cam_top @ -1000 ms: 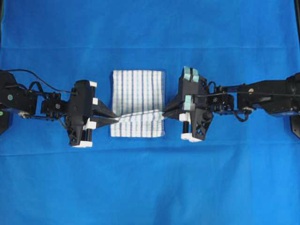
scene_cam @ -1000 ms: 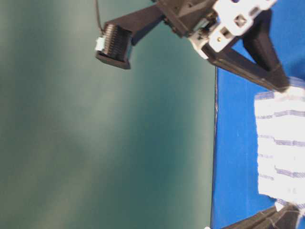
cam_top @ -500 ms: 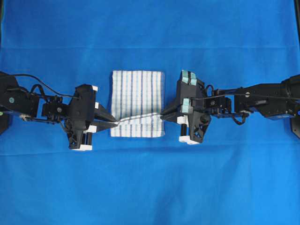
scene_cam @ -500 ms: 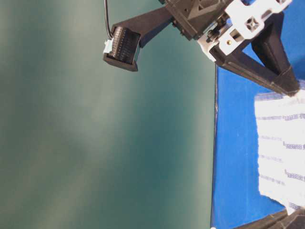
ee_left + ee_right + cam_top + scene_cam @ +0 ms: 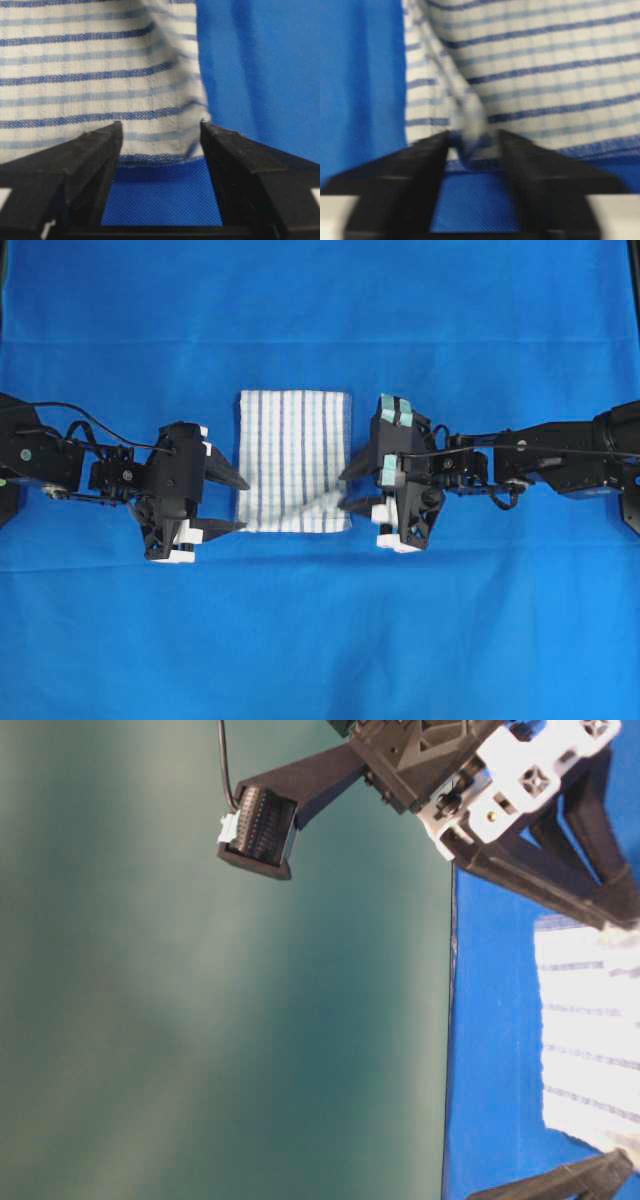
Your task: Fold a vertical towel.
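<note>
Two hands flanking the towel (image 5: 293,461), folded and lying flat on the blue desk cloth (image 5: 320,640). Left hand (image 5: 235,503) spread open, nothing held, towel's edge between its open fingers, fingertips reaching over the towel. Right hand (image 5: 348,490) parted around a raised pucker of towel corner; from the blurred wrist view, cannot tell whether gripping or just released. Likely step: letting go after a fold. To finish cleanly: open the right hand fully before moving, draw both hands straight back and outward, away from the towel, lift only once clear, avoid dragging the lower corner ahead of the right hand.
</note>
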Controlling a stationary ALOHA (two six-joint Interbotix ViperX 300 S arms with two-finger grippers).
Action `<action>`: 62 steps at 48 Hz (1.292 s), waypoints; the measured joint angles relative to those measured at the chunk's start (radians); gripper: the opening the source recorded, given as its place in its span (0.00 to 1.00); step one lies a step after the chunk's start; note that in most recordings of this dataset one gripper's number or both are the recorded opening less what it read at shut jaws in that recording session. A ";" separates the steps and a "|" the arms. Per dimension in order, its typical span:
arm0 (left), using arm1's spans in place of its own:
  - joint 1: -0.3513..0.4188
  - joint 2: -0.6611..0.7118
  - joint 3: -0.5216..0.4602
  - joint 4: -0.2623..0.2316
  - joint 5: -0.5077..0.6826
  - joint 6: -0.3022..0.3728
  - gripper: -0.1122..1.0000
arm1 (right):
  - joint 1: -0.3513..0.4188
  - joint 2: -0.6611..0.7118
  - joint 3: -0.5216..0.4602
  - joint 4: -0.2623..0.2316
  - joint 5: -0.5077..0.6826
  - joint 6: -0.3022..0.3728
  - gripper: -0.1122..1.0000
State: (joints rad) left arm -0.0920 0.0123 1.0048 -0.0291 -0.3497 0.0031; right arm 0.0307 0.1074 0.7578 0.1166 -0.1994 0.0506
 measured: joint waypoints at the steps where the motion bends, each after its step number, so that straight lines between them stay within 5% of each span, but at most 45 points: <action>1: 0.002 0.000 0.000 0.000 0.002 0.000 0.65 | 0.002 0.000 -0.002 0.000 0.002 0.000 0.70; 16: 0.000 -0.101 -0.005 0.000 0.083 0.005 0.62 | 0.025 -0.114 -0.018 0.000 0.129 -0.002 0.65; 34: 0.000 -0.488 0.017 0.000 0.242 0.015 0.63 | 0.021 -0.433 0.011 -0.071 0.244 -0.009 0.65; 46: 0.020 -0.793 0.103 0.000 0.272 0.015 0.62 | -0.026 -0.675 0.114 -0.086 0.261 -0.009 0.65; 62: 0.097 -1.126 0.173 0.000 0.500 0.025 0.62 | -0.066 -1.055 0.261 -0.104 0.347 -0.009 0.65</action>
State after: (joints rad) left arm 0.0046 -1.1137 1.1781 -0.0291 0.1503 0.0276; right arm -0.0353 -0.9480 1.0186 0.0123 0.1473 0.0414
